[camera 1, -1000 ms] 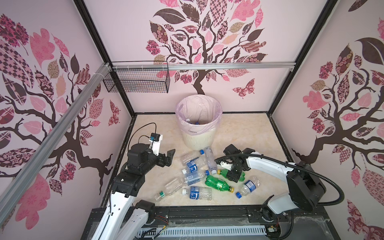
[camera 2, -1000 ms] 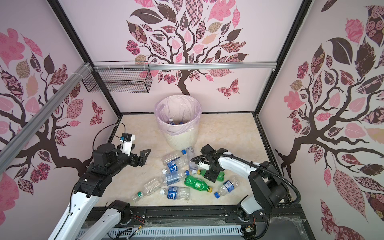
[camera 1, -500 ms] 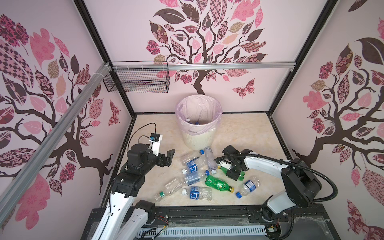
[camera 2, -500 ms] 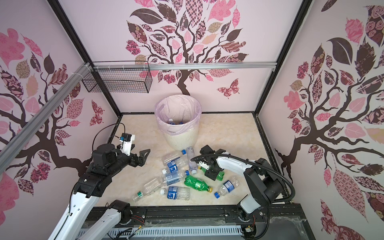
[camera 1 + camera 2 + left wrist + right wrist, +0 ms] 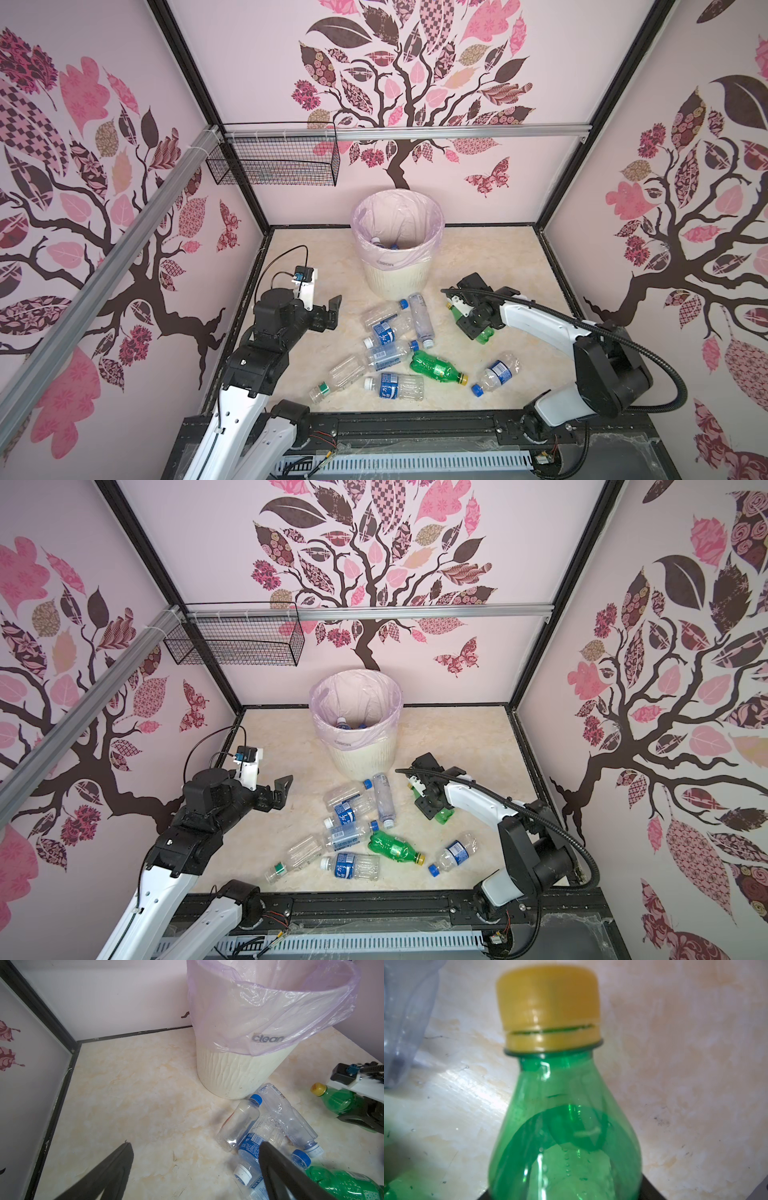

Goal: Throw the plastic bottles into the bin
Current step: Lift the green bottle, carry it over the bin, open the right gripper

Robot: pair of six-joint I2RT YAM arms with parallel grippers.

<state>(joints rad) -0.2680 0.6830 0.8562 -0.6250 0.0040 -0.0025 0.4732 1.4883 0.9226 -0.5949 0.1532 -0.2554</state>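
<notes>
A green bottle (image 5: 564, 1126) with a yellow cap (image 5: 548, 1007) lies between the fingers of the right gripper (image 5: 470, 323), its body in the jaws and its neck poking out past the fingertips. The fingers pinch it. The step in hand appears to be the pick-up. Ahead of those fingers, and near, stands the bin (image 5: 395, 282), with a few bottles inside. Off to the fingers' side, between the two arms, the loose plastic bottles (image 5: 388, 332) sprawl on the marbled surface (image 5: 478, 266), a second green bottle (image 5: 436, 368) among them. The left gripper (image 5: 194, 1145) hovers with its fingers spread wide and empty, the heap just beyond one fingertip. Next, by the look of it: a lift clear of the tall rim, then release over the opening.
</notes>
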